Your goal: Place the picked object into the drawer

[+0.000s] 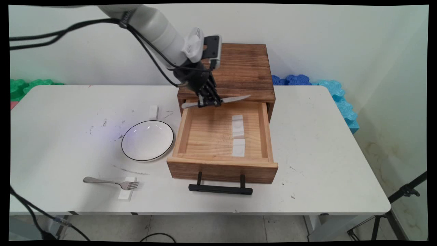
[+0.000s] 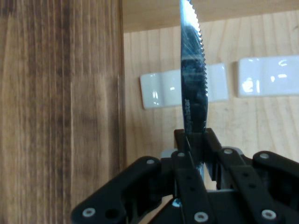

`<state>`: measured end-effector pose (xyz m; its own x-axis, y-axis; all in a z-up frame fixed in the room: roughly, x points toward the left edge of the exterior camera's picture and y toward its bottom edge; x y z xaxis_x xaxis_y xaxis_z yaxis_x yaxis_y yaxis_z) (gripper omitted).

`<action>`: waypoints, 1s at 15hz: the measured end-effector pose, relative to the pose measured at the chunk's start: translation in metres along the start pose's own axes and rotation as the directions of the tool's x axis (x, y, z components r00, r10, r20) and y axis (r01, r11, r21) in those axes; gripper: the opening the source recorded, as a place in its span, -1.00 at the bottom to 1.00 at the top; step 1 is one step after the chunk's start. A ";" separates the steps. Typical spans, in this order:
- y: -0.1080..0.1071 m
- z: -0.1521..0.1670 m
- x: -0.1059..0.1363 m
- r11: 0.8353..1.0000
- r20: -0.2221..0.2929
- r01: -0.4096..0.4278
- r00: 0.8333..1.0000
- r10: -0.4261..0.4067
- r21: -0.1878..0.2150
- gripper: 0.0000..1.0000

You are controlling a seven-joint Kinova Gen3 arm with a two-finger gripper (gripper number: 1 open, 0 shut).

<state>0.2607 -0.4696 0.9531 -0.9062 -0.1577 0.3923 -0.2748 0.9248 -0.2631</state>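
Clamped on a serrated steel table knife point(image 1: 218, 101), my black two-finger claw point(image 1: 208, 101) hovers over the open wooden drawer's point(image 1: 205, 133) back; I judge the blade could strike the cabinet front point(image 1: 227, 94) if tilted.

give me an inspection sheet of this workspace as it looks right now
surface: white table, scuffed with dark marks left of centre.
job's things: knife held level over the back of the open wooden drawer; in the hand view its serrated blade points away from the hand. Two white rests lie on the drawer floor.
clutter: white plate left of the drawer; fork with its tines on a white rest; small white block behind the plate.
grippers: pincer shut on the knife.
cables: black cables hang from the arm.
surroundings: pale wall; blue foam and green foam behind the table; tripod leg at right.
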 end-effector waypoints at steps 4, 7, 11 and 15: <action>-0.002 0.018 0.008 1.000 0.007 0.000 1.000 0.000 0.002 -1.00; -0.004 0.034 0.012 1.000 0.013 0.006 1.000 -0.006 0.003 -1.00; -0.004 0.047 0.013 1.000 0.016 0.015 1.000 -0.015 0.001 -1.00; -0.001 0.058 0.013 1.000 0.020 0.020 1.000 -0.020 -0.003 -1.00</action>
<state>0.2303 -0.4929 0.9073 -0.9067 -0.1829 0.3801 -0.2918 0.9227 -0.2521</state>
